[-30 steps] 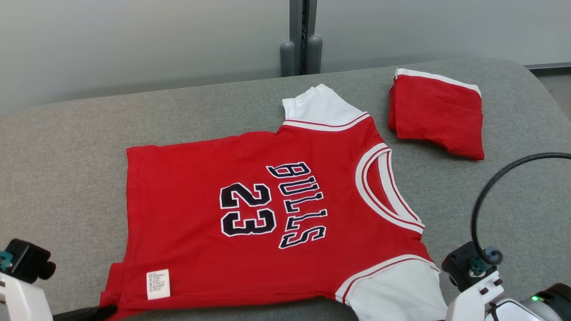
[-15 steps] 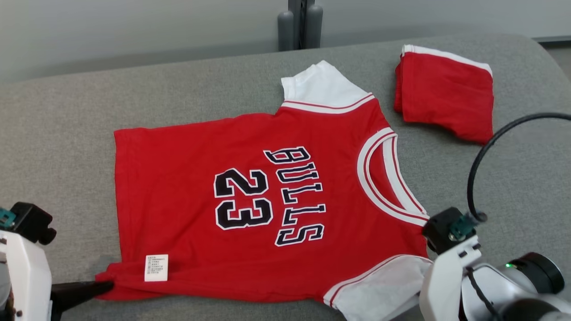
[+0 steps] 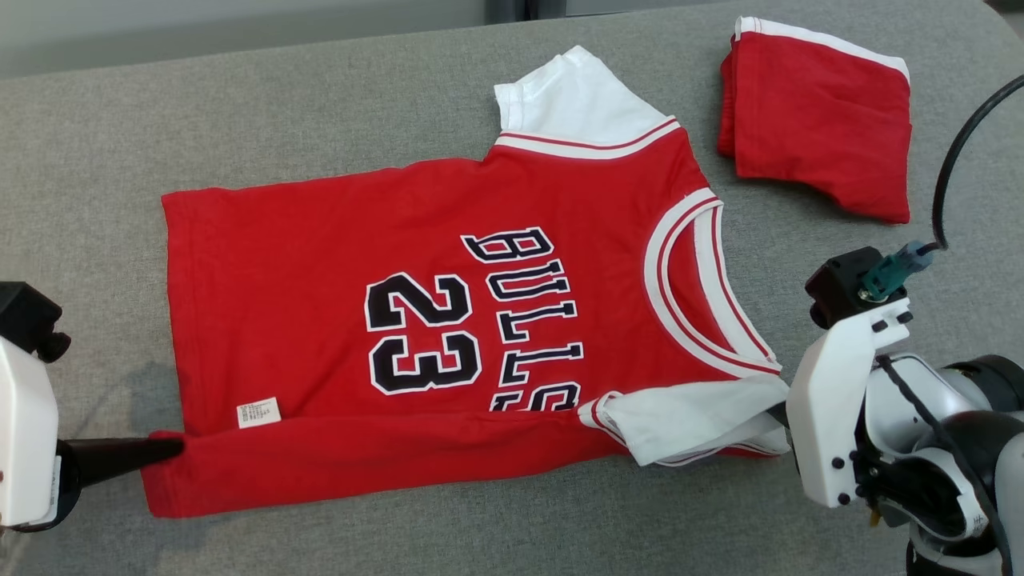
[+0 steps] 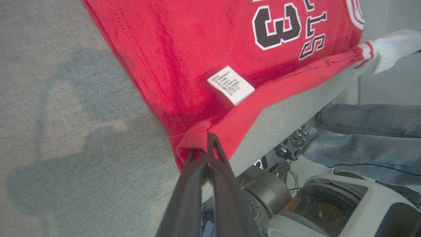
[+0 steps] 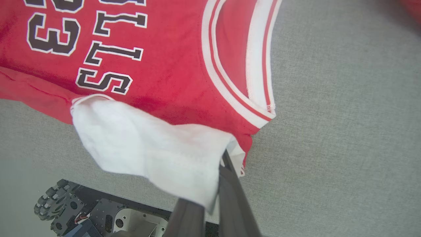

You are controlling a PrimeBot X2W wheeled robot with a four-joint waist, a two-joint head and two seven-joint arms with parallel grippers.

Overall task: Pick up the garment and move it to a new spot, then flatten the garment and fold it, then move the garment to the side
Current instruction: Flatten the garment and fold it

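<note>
Left hand (image 4: 205, 148) pinches the hem corner (image 3: 172, 472) of the jersey (image 3: 416, 256), right hand (image 5: 225, 158) its white sleeve (image 5: 148, 148); it lies on the table (image 3: 320, 104), near edge turned up. The 1st fold seems begun; next, carry both corners across together.

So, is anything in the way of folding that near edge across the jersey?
Nothing visible. The jersey lies bare on top; the folded red shorts lie apart, past its collar. The left gripper and right gripper pinch its near edge.
</note>
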